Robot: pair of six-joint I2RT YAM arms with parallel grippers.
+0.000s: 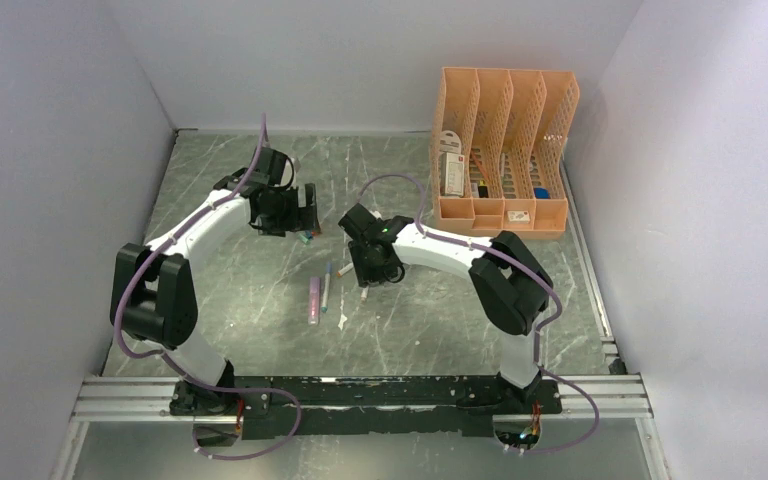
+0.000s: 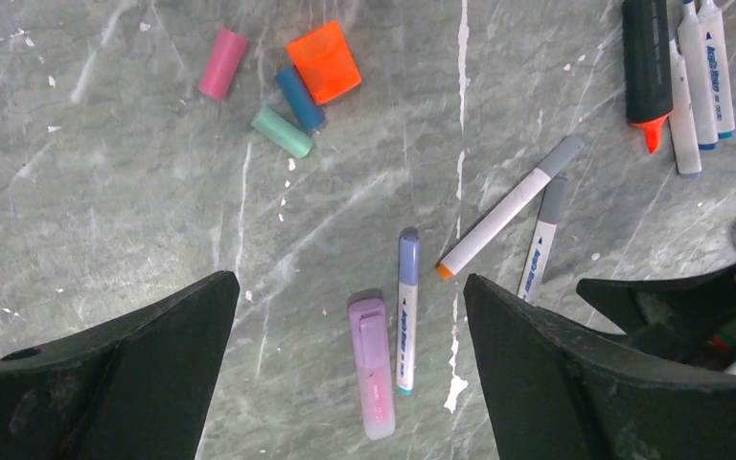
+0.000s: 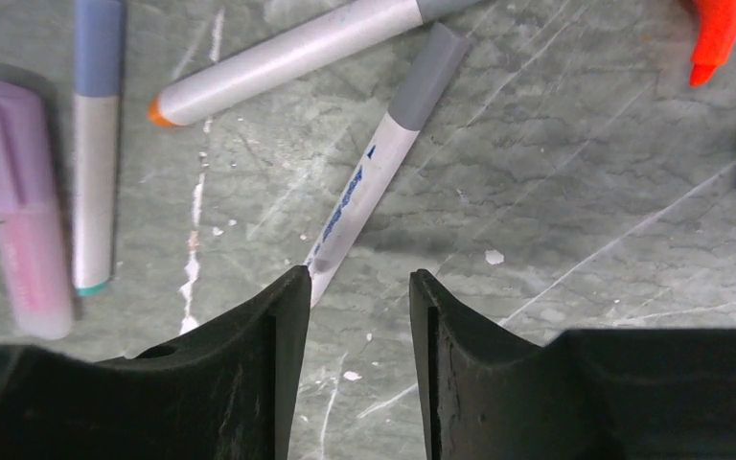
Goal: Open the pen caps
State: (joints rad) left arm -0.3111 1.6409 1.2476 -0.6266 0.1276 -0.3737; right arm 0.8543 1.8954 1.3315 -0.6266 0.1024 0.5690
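My left pincer [image 2: 347, 280] is spread wide above the bench [image 2: 105, 211], nothing between the fingers. Four loose caps lie clustered at the far side of its view: pink cap [image 2: 222, 63], orange cap [image 2: 324, 61], blue cap [image 2: 301, 98] touching the orange one, teal cap [image 2: 283, 131] just beside the blue. Nearer the left pincer lie a pink-purple highlighter [image 2: 372, 369], its lilac cap on, and just beside it a white pen [image 2: 406, 311] with a blue-violet cap on. An orange-ended pen [image 2: 508, 209], its grey cap on, lies slanted, with a grey-ended pen [image 2: 540, 240] close by it. Off to the right lies a black marker [image 2: 648, 67], orange tip bare, with three white pens [image 2: 692, 86] alongside. My right pincer [image 3: 359, 278] is low over the bench, fingers parted by a narrow gap, pinching nothing. The grey-ended pen's near end lies at one fingertip; whether it touches, I cannot tell. An orange file rack [image 1: 505, 150] stands at the far right of the bench.
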